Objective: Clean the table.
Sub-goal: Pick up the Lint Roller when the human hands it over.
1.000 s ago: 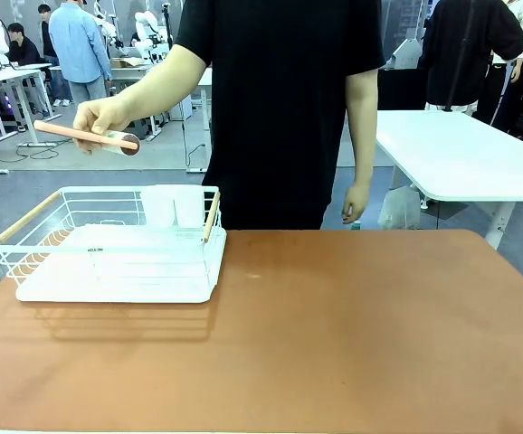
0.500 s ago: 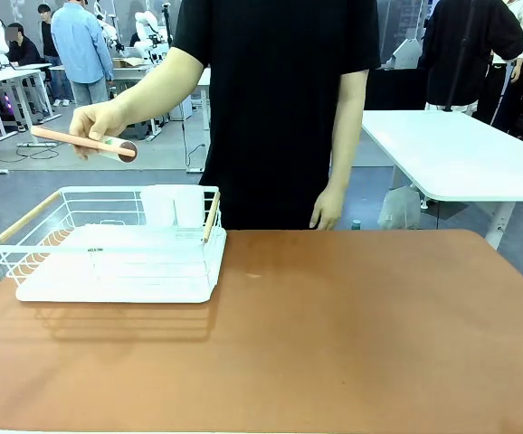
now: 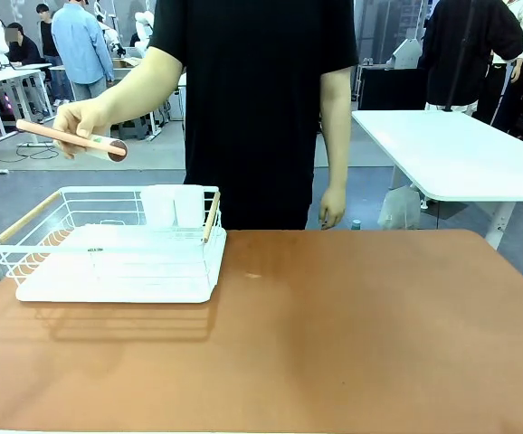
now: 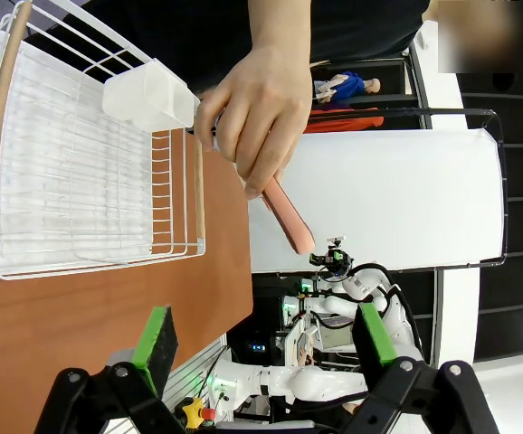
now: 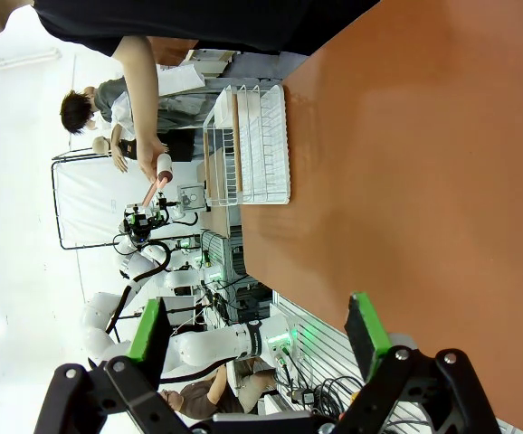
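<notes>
Front view looks across the large rectangular table (image 3: 361, 344) with its smooth, matte reddish-brown top, which fills the lower half of the picture. On its left part, near the far edge, stands a white wire rack (image 3: 108, 271) with light wooden handles. A white plastic holder (image 3: 174, 206) sits at the rack's far side; whether it is one piece or two cups is hard to tell. A person in a black short-sleeved shirt stands at the far edge. One hand (image 3: 80, 117) is raised above and beyond the rack's left end, gripping a long peach-pink stick (image 3: 71, 137) with a dark cylindrical end. The other hand (image 3: 332, 206) hangs just beyond the table's far edge. A white-topped table (image 3: 451, 154) stands behind, to the right.

Left wrist view has the left gripper (image 4: 266, 348) with its green pads spread wide and nothing between them, the rack and the raised hand ahead of it. Right wrist view has the right gripper (image 5: 254, 334) likewise wide apart and empty, above the bare brown top.
</notes>
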